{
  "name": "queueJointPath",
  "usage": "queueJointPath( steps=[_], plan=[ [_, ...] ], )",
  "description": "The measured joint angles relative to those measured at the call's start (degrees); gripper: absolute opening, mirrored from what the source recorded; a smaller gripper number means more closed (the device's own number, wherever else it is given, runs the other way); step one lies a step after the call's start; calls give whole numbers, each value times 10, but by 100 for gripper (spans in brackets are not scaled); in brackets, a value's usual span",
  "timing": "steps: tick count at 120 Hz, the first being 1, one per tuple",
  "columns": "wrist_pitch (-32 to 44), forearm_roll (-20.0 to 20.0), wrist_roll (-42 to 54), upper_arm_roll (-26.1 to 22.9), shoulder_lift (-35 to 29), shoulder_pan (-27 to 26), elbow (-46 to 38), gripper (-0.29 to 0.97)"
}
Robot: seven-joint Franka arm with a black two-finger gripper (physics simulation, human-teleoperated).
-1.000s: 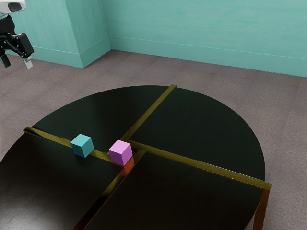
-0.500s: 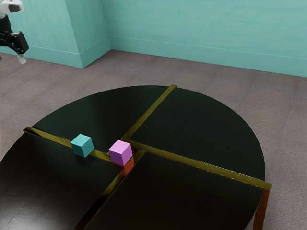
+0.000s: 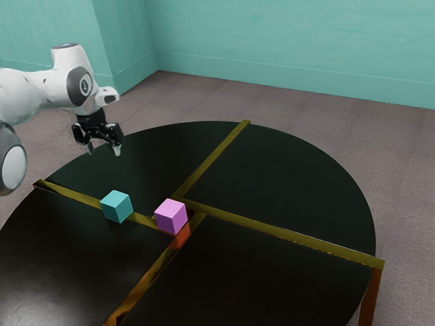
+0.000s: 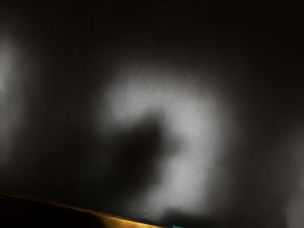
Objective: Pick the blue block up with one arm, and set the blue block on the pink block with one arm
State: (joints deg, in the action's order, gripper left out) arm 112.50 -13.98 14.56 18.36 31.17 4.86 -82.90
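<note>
The blue block [image 3: 116,206] rests on the round black table [image 3: 272,176], against a brass strip at the exterior view's left. Just to its right sits the pink block [image 3: 170,216], near where the strips cross; the two are apart. My gripper [image 3: 102,149] hangs open above the table's far left part, well behind the blue block, with nothing between its fingers. The wrist view looks down on the glossy black tabletop [image 4: 156,95], with a brass strip [image 4: 109,219] and a sliver of the blue block [image 4: 177,226] at its edge.
Brass strips [image 3: 211,159] divide the table into quarters and stand slightly raised. Teal walls [image 3: 285,34] and a grey-brown floor [image 3: 340,115] surround the table. The table's right half holds nothing.
My arm has swung in from the upper left corner and come down, so the gripper now hangs over the table's far left part. Both blocks stay where they were.
</note>
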Motion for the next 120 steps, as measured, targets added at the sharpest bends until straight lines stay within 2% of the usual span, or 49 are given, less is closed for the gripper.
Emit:
queueJointPath(
  steps=[11, 26, 48, 66, 90, 98, 110, 120],
  plan=[
    [21, -14, 5, -26, 0, -1, -19, 68],
    [45, 5, 21, -32, -3, 1, -37, 68],
    [39, 15, 49, -34, -12, 1, -56, 68],
    [38, 15, 65, -44, 9, 1, -58, 68],
    [39, 42, 82, -45, 20, 1, -56, 68],
    [41, 47, 86, -45, -3, 1, -76, 68],
    [59, 48, 89, -45, -69, 0, -165, 68],
    [79, 48, 90, -45, -84, 0, -200, 68]
  ],
)
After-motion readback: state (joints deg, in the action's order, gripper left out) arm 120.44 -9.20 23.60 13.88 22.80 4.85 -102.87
